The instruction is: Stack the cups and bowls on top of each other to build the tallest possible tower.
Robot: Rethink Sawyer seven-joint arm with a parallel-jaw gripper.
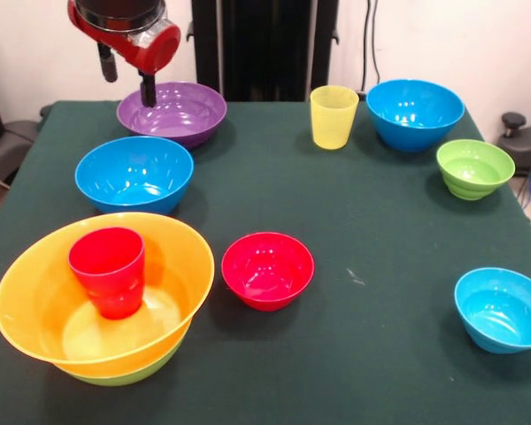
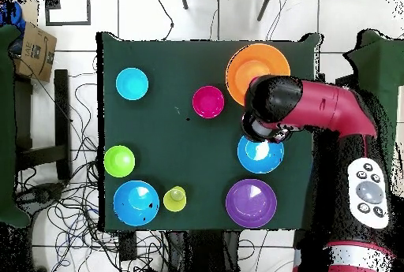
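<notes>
The tower stands at the front left: a large orange bowl (image 1: pixel 35 305) nested over a lime-green bowl (image 1: pixel 128 374), with a red cup (image 1: pixel 108 270) upright inside. My gripper (image 1: pixel 126 78) hangs open and empty at the left, above the near rim of a medium blue bowl (image 1: pixel 134 173) and in front of the purple bowl. A small red bowl (image 1: pixel 267 270) sits mid-table. The yellow cup (image 1: pixel 334 115), the second medium blue bowl (image 1: pixel 415 111), the ribbed green bowl (image 1: pixel 475 168) and the small blue bowl (image 1: pixel 504 310) stand on the right.
In the overhead view the arm (image 2: pixel 316 107) covers part of the orange bowl (image 2: pixel 248 64) and the blue bowl (image 2: pixel 264 157). The green table (image 1: pixel 380 239) has bare cloth between the red bowl and the right-hand pieces. Cables lie on the floor (image 2: pixel 71 206).
</notes>
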